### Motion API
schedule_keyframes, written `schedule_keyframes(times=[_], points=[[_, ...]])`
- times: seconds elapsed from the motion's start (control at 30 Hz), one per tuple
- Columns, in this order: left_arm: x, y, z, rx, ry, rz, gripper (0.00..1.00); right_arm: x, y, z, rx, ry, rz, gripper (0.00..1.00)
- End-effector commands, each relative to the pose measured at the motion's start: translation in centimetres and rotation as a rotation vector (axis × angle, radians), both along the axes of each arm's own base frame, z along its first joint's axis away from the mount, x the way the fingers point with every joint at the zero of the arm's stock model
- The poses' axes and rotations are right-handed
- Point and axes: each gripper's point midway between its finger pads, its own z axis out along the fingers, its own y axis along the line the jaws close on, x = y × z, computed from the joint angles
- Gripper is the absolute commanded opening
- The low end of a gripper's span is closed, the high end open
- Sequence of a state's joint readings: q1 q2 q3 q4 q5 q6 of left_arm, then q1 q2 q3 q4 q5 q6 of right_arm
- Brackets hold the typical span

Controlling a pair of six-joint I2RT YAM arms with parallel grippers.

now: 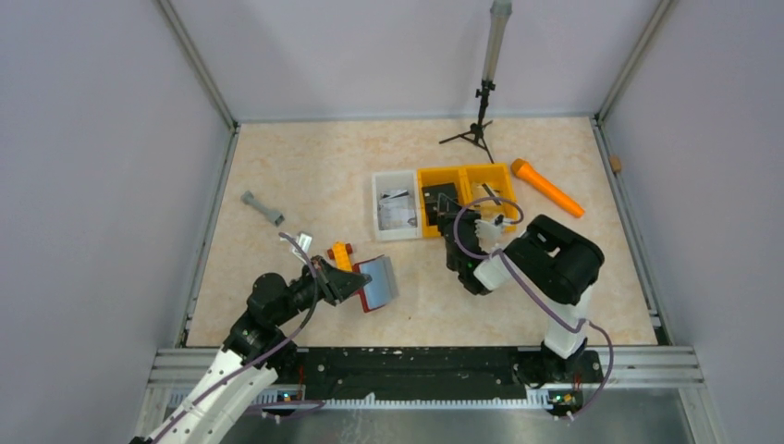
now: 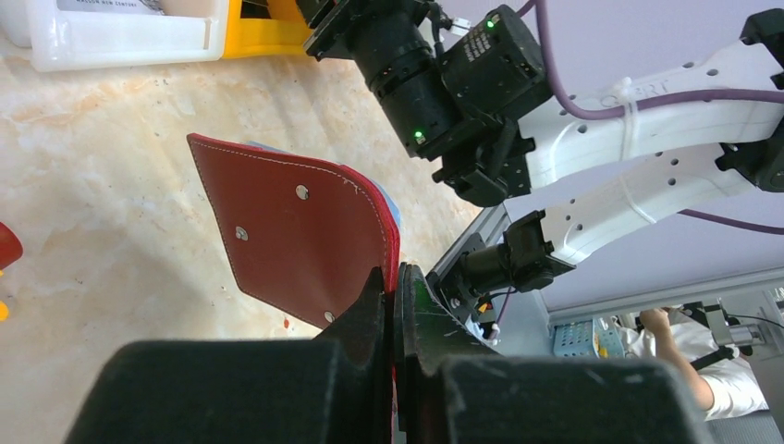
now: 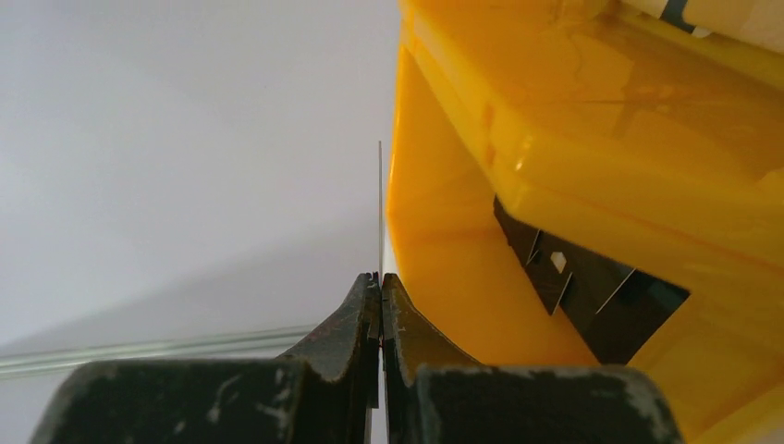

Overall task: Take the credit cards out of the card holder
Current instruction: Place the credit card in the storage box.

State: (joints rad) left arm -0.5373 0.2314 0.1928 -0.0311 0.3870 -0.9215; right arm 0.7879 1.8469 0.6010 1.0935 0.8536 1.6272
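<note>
card holder (image 2: 296, 231), clamped in left pincer (image 2: 396, 285) (by edge)

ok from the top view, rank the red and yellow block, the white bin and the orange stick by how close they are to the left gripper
1. Red and yellow block, just behind the left gripper.
2. White bin, farther back, slightly right.
3. Orange stick, far back on the right.
</note>
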Motion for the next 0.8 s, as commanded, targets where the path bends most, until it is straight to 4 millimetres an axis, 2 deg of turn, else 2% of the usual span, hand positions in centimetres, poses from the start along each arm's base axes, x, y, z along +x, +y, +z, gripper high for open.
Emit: schedule_keyframes(times=[0.0,0.2,0.4,0.57,0.63,0.77], points=[[0.2,0.2,2.7,-0.036,-0.081,0.013,0.00,1.9,-0.5,3.1,0.132,-0.128,-0.062,0.00],[0.4,0.0,2.3,-0.037,-0.072,0.010,0.00,2.7,-0.5,1.2,0.139,-0.108,-0.083,0.00],[0.5,-0.1,2.2,-0.034,-0.068,0.008,0.00,3.4,-0.6,0.2,0.139,-0.096,-0.096,0.00],[0.6,-0.1,2.2,-0.035,-0.068,0.008,0.00,3.5,-0.7,0.3,0.141,-0.100,-0.104,0.29],[0.6,-0.2,2.2,-0.036,-0.067,0.007,0.00,3.5,-0.6,0.8,0.140,-0.111,-0.098,0.35],[0.6,-0.3,2.3,-0.041,-0.066,0.004,0.00,3.3,-0.6,1.6,0.147,-0.123,-0.090,0.37]])
